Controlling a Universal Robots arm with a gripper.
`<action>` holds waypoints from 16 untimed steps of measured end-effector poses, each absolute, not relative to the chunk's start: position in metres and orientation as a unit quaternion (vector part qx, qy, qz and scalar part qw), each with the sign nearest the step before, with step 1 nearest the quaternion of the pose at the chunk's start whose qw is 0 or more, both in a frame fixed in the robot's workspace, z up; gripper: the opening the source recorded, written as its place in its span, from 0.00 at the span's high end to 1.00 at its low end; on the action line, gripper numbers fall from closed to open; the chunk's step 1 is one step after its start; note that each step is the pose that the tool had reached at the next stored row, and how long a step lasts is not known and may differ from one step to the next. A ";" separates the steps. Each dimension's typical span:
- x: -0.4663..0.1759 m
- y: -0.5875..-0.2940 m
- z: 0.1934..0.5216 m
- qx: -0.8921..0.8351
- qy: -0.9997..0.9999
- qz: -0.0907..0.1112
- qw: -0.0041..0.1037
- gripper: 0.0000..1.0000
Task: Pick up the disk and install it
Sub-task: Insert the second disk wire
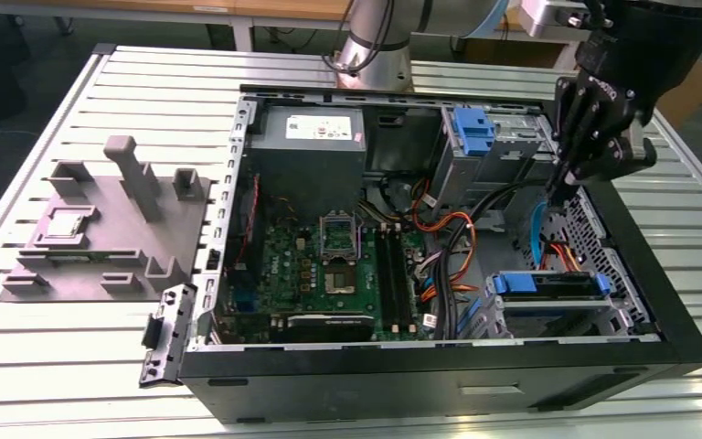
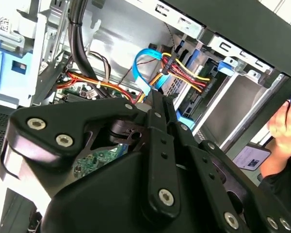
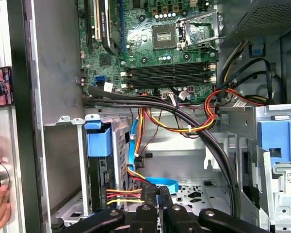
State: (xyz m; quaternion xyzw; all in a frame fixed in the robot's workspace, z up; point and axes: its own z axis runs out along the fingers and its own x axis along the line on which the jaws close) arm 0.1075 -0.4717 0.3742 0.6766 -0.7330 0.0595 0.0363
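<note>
The open computer case [image 1: 449, 361] lies on its side on a slatted table. The disk [image 1: 555, 306], silver-grey with a blue rail along its edge, sits in the drive cage at the exterior view's lower right. The rail's blue end [image 3: 98, 141] also appears in the first wrist view. My gripper [image 1: 563, 187] hangs over the case's right wall, above a blue data cable [image 3: 157, 182] and well clear of the disk. Its black fingers [image 3: 166, 206] are shut together with nothing between them, as both wrist views show.
Inside the case are the motherboard [image 1: 326, 265], a grey power-supply box [image 1: 312, 133], a blue bracket [image 1: 473, 128] in the upper bay and orange and black cables [image 1: 449, 247]. A grey fixture [image 1: 107, 229] stands to the case's left. A person's hand [image 2: 286, 126] is just outside the case wall.
</note>
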 end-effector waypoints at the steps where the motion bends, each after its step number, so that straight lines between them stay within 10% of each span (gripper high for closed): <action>1: 0.108 -0.472 0.374 0.676 -0.733 0.062 0.039 0.83; 12: 0.108 -0.472 0.363 0.675 -0.731 0.078 0.053 0.75; 16: 0.108 -0.472 0.359 0.675 -0.731 0.083 0.058 0.89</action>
